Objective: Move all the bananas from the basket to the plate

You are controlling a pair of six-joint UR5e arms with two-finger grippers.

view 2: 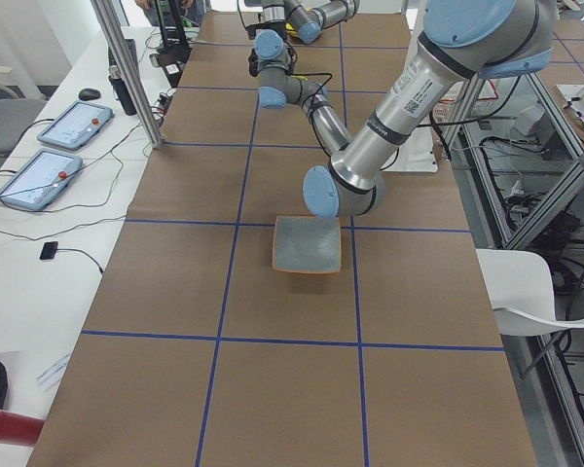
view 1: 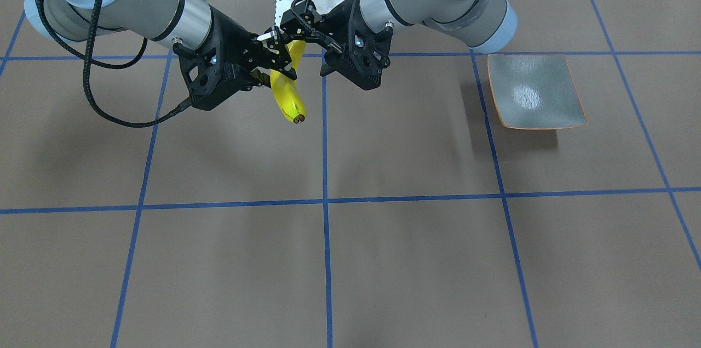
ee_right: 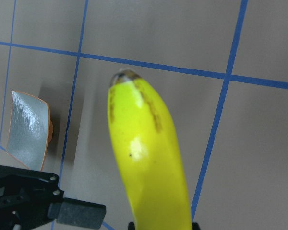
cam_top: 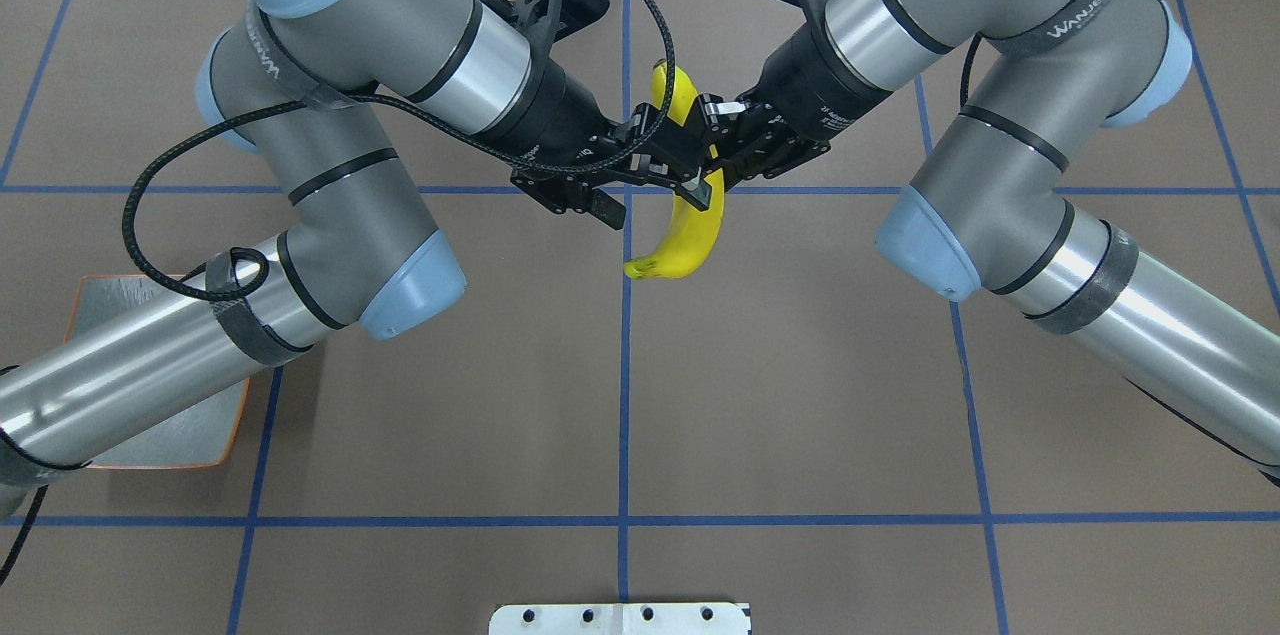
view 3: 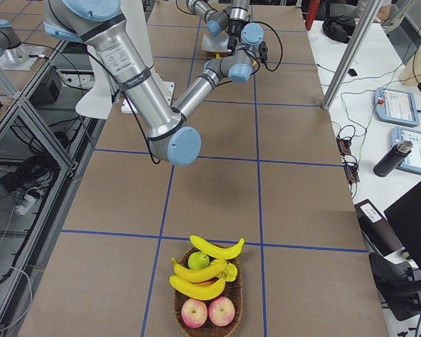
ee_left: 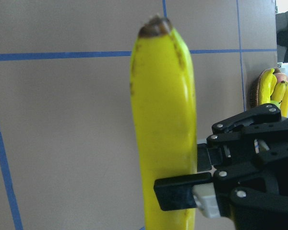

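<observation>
The plate [view 1: 536, 93] sits at the far left of the surface [cam_top: 800, 365]. Over the middle, the left gripper [cam_top: 632, 165] is spread open beside a banana [cam_top: 690, 240] that is held aloft, with the right gripper [cam_top: 697, 170] clenched on it. Far right, three bananas [view 3: 196, 286] lie in the basket [view 3: 177, 309].

My left arm [cam_top: 340, 215] and right arm [cam_top: 1000, 165] meet at the banana [cam_top: 692, 237]: my right gripper [cam_top: 700, 187] pinches its middle, my left gripper [cam_top: 626, 170] gapes wide just beside it.

Brown blue-gridded table [view 1: 416, 260], white side desk [view 2: 29, 302]
</observation>
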